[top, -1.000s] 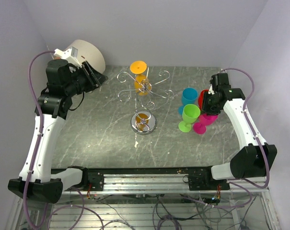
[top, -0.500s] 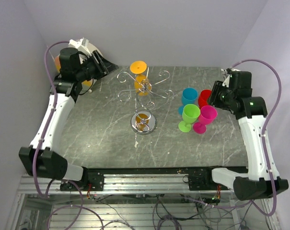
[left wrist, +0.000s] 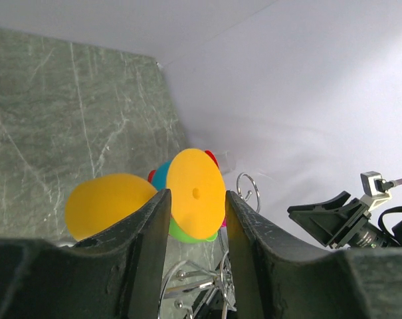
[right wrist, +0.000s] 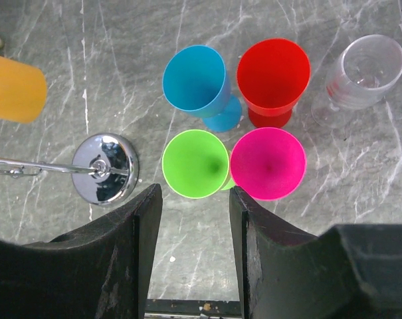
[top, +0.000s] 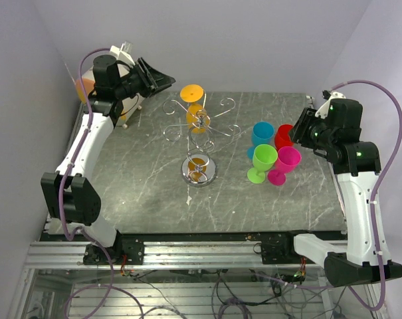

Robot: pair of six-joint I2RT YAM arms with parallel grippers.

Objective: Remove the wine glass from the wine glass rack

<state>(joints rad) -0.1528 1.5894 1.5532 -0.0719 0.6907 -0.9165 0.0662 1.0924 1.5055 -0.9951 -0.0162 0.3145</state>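
The wine glass rack (top: 199,122) stands mid-table on its round chrome base (top: 199,170). An orange wine glass (top: 195,114) hangs upside down from one curled arm, its flat foot (top: 191,93) uppermost. My left gripper (top: 162,80) hovers open just left of that foot, apart from it. In the left wrist view the foot (left wrist: 195,193) shows beyond the open gripper (left wrist: 196,201), with the bowl (left wrist: 107,205) off to the left. My right gripper (top: 299,130) is open and empty, high over the standing glasses.
Green (right wrist: 195,163), pink (right wrist: 268,163), blue (right wrist: 193,78), red (right wrist: 273,72) and clear (right wrist: 371,70) glasses stand in a cluster right of the chrome base (right wrist: 105,167). An orange and white object (top: 86,87) sits at the back left, partly hidden by the left arm.
My left arm has swung right toward the rack. My right gripper has opened and lifted away from the pink glass.
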